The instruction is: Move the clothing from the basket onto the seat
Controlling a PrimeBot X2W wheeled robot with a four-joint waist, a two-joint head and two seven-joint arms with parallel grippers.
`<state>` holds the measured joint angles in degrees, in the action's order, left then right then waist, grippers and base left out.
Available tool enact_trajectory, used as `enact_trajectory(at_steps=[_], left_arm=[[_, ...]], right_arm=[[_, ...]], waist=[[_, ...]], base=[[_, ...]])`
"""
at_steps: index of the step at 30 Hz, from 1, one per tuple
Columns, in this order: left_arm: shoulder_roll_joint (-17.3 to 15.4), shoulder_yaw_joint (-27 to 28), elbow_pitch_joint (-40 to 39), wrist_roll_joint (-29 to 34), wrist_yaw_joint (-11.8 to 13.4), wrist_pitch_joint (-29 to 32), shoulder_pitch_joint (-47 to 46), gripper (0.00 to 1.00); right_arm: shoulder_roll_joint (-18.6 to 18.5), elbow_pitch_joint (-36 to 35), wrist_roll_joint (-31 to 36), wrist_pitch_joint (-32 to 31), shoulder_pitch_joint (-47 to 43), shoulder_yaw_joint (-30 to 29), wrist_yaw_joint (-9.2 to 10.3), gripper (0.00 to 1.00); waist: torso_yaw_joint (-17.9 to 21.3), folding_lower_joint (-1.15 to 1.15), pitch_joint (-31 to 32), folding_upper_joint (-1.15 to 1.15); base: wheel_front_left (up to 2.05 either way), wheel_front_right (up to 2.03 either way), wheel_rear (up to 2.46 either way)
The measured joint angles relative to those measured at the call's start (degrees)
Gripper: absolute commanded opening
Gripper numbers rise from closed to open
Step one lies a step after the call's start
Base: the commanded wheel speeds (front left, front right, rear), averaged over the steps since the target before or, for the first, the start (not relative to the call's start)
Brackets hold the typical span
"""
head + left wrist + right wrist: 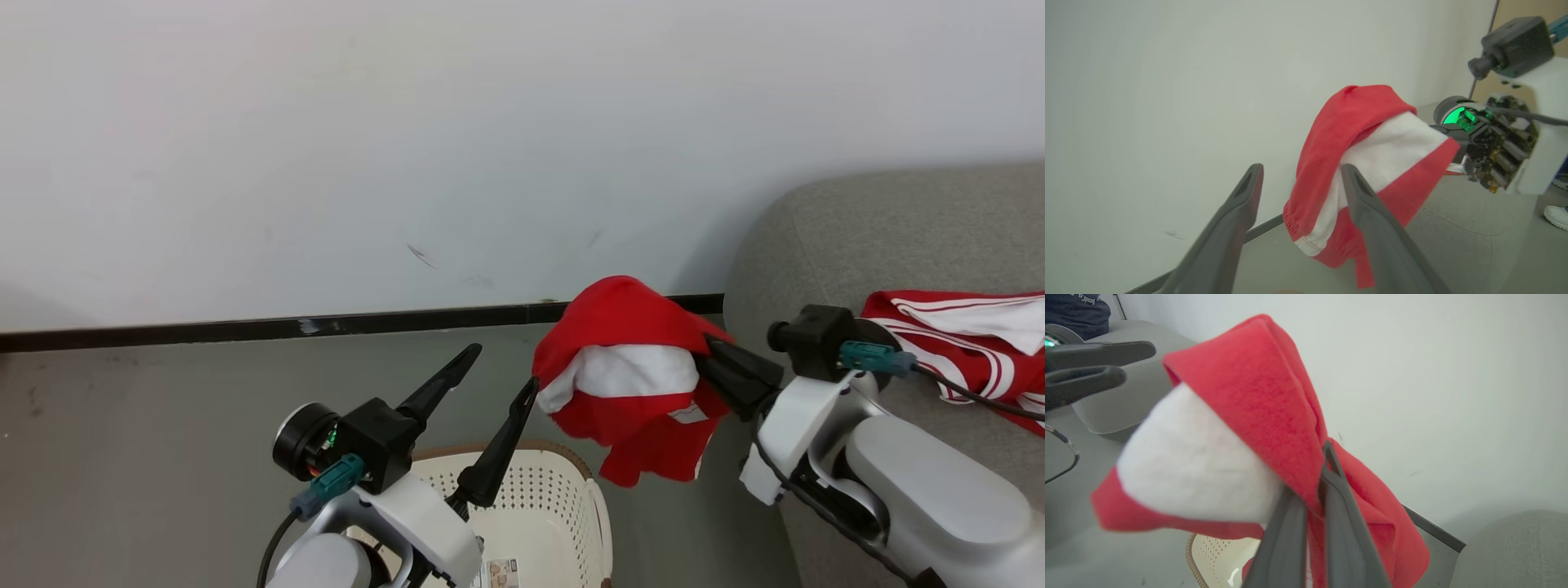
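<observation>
A red garment with a white band, part of the clothing, hangs in the air above the floor, between the basket and the seat. My right gripper is shut on its right side; in the right wrist view its fingers pinch the red cloth. My left gripper stands open just left of the garment, and its right fingertip is at the cloth's edge. The cream basket sits below the left gripper. A second red and white striped garment lies on the grey seat.
A white wall with a black skirting strip runs behind, above a grey floor. In the left wrist view a person's white shoe stands beyond the seat. A person's dark top shows in the right wrist view's corner.
</observation>
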<state>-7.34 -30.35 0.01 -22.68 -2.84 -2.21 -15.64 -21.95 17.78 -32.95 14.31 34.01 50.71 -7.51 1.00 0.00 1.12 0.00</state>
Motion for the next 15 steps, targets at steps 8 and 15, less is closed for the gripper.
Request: enact_trajectory(at_steps=[8, 15], left_arm=[[0.68, -1.13, 0.38, -0.45, -0.02, -1.22, 1.63, 1.0], [1.46, -2.85, 0.53, -0.51, -0.37, -1.99, 2.25, 1.0]], right_arm=[[-2.89, -0.21, -0.25, 0.02, -5.12, -8.4, 0.0, 0.0], [-4.43, -0.58, -0.13, 0.04, -9.75, -15.9, 0.0, 0.0]], waist=[[2.51, 0.0, 0.08, 0.0], [4.89, 0.0, 0.27, 0.0]], base=[[0.0, 0.0, 0.0], [0.0, 0.0, 0.0]])
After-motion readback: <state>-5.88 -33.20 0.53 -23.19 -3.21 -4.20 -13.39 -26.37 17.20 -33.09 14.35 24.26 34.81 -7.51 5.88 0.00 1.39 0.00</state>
